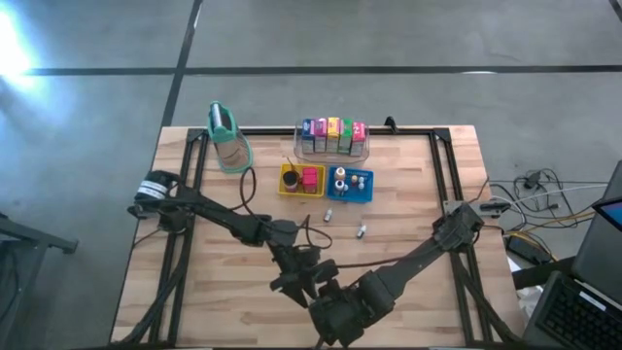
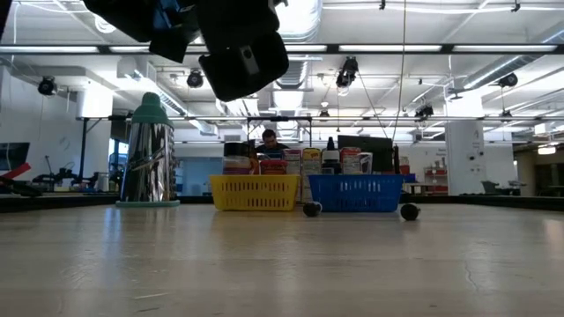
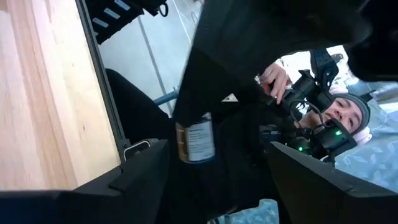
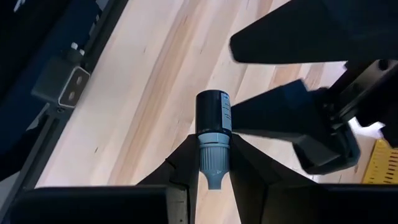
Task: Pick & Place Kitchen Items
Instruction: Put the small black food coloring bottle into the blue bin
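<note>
While the right gripper [image 4: 210, 152] pinches the small bottle [image 4: 212, 115] by its grey cap, both arms meet over the near edge of the table [image 1: 224, 292], well apart from the yellow tray [image 1: 289, 185] and the blue tray [image 1: 350, 195] farther back. This looks like a handover in the air. The left gripper [image 3: 214, 158] has its fingers spread wide on either side of the bottle's dark, labelled body. Whether either finger already touches the bottle cannot be told from these views. To do the handover well, the left fingers should close squarely on the body, below the cap, clear of the right fingertips so the two grips do not collide. The right gripper should keep its hold until the left one is firmly closed, and only then let go. The bottle is small, round and probably smooth, so an off-centre squeeze could twist it or squirt it out sideways. If it falls here it could roll off the table edge. A slow, centred closing is the safer choice. The person with a camera beyond the table is not within reach of the arms.
</note>
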